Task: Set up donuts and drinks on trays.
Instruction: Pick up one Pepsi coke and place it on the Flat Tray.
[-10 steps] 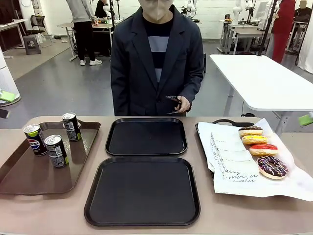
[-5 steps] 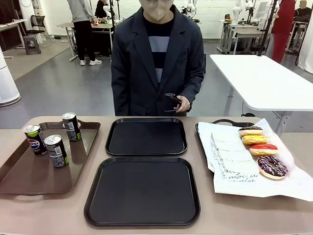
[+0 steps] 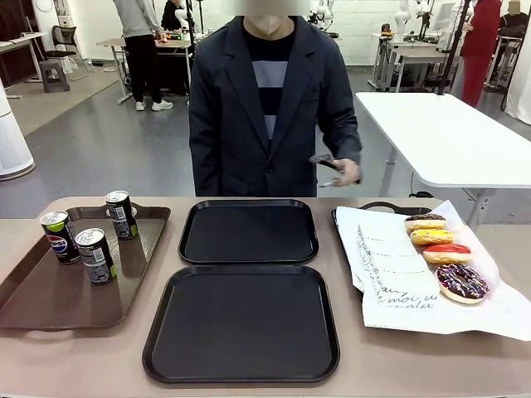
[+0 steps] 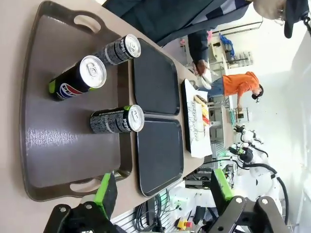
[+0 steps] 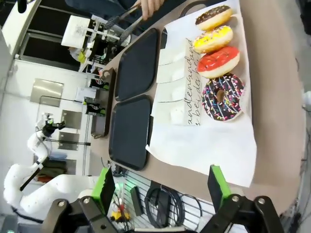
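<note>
At the middle of the table a far black tray (image 3: 249, 231) and a near black tray (image 3: 242, 325) lie one behind the other. Out at nine o'clock, three cans (image 3: 96, 255) stand upright on a brown tray (image 3: 50, 298). At three o'clock, four donuts (image 3: 446, 253) sit in a row on white paper (image 3: 390, 274). At twelve o'clock a person's hand (image 3: 350, 172) grips dark tongs (image 3: 323, 161), held off the table toward the donut side. The left gripper (image 4: 163, 187) is spread wide, facing the cans. The right gripper (image 5: 160, 183) is spread wide too, facing the donuts.
</note>
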